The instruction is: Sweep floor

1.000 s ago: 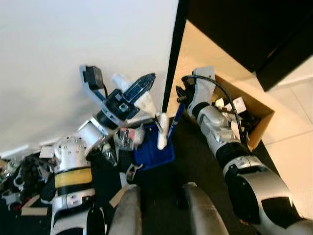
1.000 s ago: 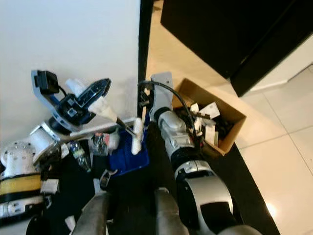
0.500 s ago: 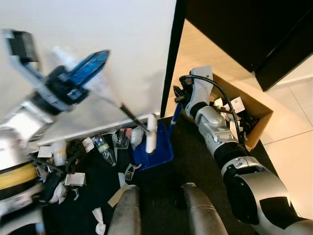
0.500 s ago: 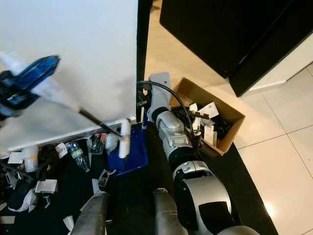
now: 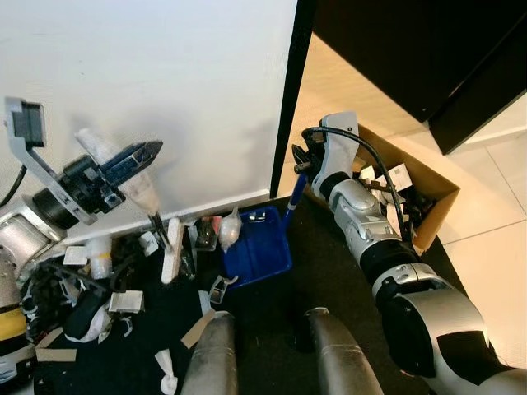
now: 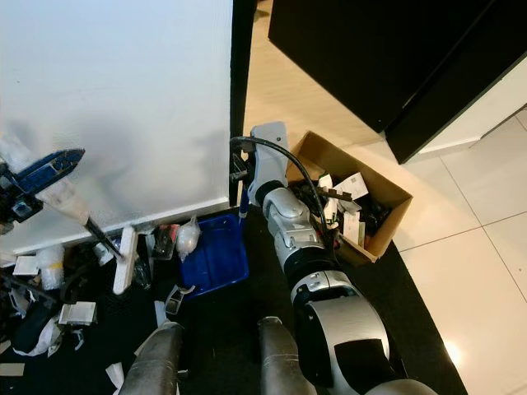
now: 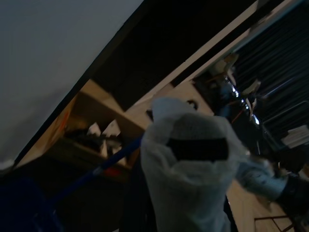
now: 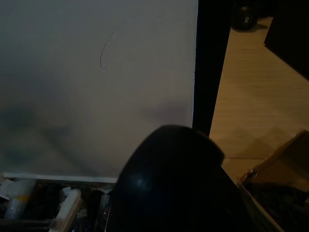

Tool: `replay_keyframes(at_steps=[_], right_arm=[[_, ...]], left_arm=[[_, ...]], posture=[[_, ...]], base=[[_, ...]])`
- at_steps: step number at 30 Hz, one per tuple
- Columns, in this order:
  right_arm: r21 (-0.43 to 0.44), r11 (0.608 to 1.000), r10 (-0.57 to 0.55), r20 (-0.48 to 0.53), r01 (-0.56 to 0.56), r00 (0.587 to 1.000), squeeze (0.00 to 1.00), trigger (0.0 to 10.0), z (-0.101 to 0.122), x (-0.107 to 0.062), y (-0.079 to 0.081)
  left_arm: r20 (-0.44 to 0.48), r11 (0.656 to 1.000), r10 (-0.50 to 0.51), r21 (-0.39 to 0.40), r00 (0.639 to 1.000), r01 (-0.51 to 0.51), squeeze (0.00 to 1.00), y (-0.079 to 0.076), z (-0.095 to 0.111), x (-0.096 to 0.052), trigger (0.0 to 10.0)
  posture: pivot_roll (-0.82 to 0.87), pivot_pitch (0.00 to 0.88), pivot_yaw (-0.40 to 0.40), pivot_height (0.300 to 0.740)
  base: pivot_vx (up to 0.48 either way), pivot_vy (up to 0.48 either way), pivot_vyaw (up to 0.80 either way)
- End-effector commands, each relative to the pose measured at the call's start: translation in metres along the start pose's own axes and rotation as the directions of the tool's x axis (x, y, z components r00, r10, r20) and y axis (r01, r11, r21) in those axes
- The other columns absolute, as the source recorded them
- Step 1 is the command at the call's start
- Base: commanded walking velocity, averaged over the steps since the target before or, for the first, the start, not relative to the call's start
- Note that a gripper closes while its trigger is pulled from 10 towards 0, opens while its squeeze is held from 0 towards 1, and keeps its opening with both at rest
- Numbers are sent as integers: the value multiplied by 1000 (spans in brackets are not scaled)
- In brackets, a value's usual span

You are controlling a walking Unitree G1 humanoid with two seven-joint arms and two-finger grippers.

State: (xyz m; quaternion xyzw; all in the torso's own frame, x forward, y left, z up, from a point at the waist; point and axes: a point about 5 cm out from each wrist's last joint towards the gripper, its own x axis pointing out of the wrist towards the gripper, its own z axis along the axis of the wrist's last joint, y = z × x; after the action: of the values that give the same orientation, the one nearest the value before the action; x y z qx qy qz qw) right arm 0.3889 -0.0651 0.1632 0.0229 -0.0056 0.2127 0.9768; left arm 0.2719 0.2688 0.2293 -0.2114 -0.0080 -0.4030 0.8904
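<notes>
My left gripper [image 5: 125, 167] is shut on a brush's handle, which is wrapped in white cloth [image 7: 189, 180]. A thin black rod runs down to the white brush head [image 5: 171, 249], which stands among litter at the foot of the white wall. A blue dustpan [image 5: 260, 248] lies on the dark floor to the right of the brush. A crumpled white bag [image 5: 229, 230] sits at its left edge. My right gripper [image 5: 305, 161] is shut on the dustpan's blue handle [image 5: 294, 196] beside the black door frame.
Litter lies along the wall: a plastic bottle [image 5: 183, 257], paper scraps [image 5: 125, 302] and dark clutter [image 5: 58, 284]. An open cardboard box [image 5: 435, 191] holding trash stands to the right of my right arm. My legs [image 5: 216, 354] are at the bottom. Pale tiles [image 5: 490, 247] lie further right.
My left arm has swung the brush leftward, so its head has gone from the dustpan to the litter by the wall. A white bag now sits at the dustpan's edge. The right arm holds still.
</notes>
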Motion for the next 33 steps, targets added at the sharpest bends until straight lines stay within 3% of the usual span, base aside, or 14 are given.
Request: replay_keyframes(at_steps=[1,3,4,6,10,14,16,20,23,25,33], right_arm=[[69,997,37,-123,-29,992,0,10000,-32,-8,9],[66,997,37,-123,-29,992,0,10000,-32,-8,7],[66,997,37,-123,-29,992,0,10000,-32,-8,7],[61,998,38,-120,-31,992,0,10000,-31,-9,6],[59,998,38,-119,-31,992,0,10000,-31,-9,5],[55,998,35,-120,-29,992,0,10000,-32,-10,2],[53,998,32,-120,-26,992,0,10000,-32,-11,1],[55,998,32,-118,-26,993,0,10000,-33,-12,-1],[56,998,32,-118,-26,993,0,10000,-34,-13,-1],[60,998,36,-117,-29,993,0,10000,-34,-13,0],[72,996,51,-106,-43,993,0,10000,-32,-11,5]], left_arm=[[-11,1000,-7,16,1000,7,0,3,-8,-2,10000],[34,999,48,-7,998,-47,0,20,-31,8,10000],[34,999,48,-7,998,-47,0,20,-31,8,10000],[85,994,105,-13,991,-105,0,31,-46,23,10000],[104,992,127,-3,986,-128,0,35,-48,29,10000],[148,992,130,-22,980,-128,0,37,-55,51,10000],[159,996,85,-49,984,-78,0,33,-61,66,10000],[176,993,-2,-113,984,22,0,22,-68,78,10000],[201,982,-73,-158,977,106,0,11,-74,88,10000],[224,958,-153,-206,962,200,0,-4,-76,95,10000],[127,890,-378,-225,917,398,0,-44,-83,99,10000]], posture=[[114,370,-56,740],[90,373,-64,740],[90,373,-64,740],[71,377,-65,740],[66,381,-66,740],[51,383,-65,740],[44,380,-61,740],[52,370,-56,740],[52,370,-56,740],[67,356,-49,740],[97,338,-36,740]], base=[[0,0,0],[0,0,0],[0,0,0],[0,0,0],[0,0,0],[0,0,0],[0,0,0],[0,0,0],[0,0,0],[0,0,0],[0,0,0]])
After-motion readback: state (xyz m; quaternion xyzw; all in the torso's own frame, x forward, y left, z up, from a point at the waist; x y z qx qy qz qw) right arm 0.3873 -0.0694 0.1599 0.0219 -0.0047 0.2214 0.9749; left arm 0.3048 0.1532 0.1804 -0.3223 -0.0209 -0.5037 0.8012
